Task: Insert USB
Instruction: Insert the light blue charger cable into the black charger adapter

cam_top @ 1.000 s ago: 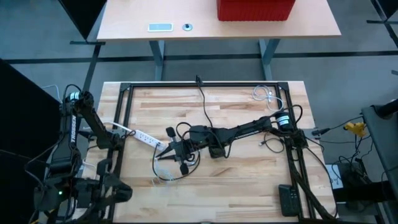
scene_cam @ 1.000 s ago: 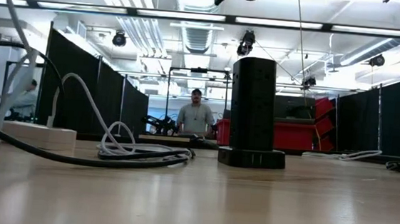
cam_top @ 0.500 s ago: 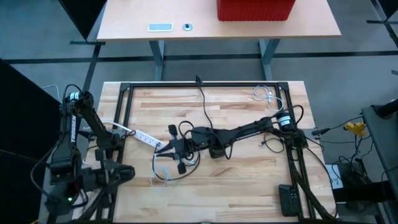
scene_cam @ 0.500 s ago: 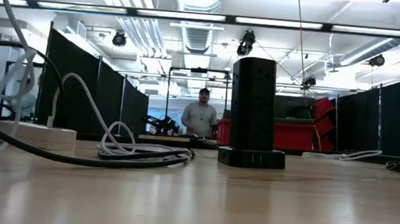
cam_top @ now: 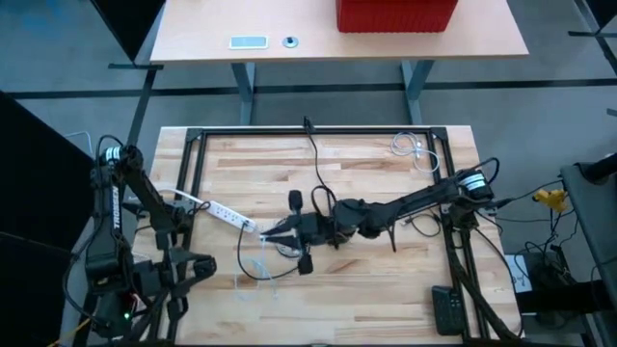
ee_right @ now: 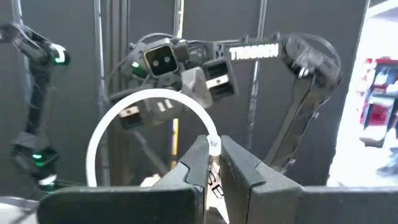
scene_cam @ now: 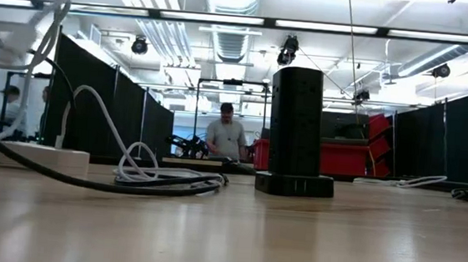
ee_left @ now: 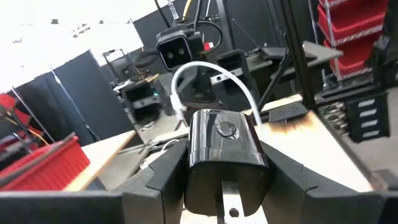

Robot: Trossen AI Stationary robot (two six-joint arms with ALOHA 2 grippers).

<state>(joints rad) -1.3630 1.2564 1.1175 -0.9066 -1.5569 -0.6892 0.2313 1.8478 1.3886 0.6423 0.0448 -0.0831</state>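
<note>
High view: right gripper (cam_top: 273, 234), fingers clenched on white cable (ee_right: 124, 118) w/ plug end, has shifted right since a sec ago, but USB's not in; left gripper (ee_left: 227, 186) parked off table, grasping shiny block (ee_left: 221, 140).

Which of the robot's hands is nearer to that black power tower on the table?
The right hand: it's high above mid-table, pinching a white cable. The left hand holds a charger near the table's left edge.

2 black jointed arms (cam_top: 405, 204), white "TROSSEN" lettering, green LED.
</note>
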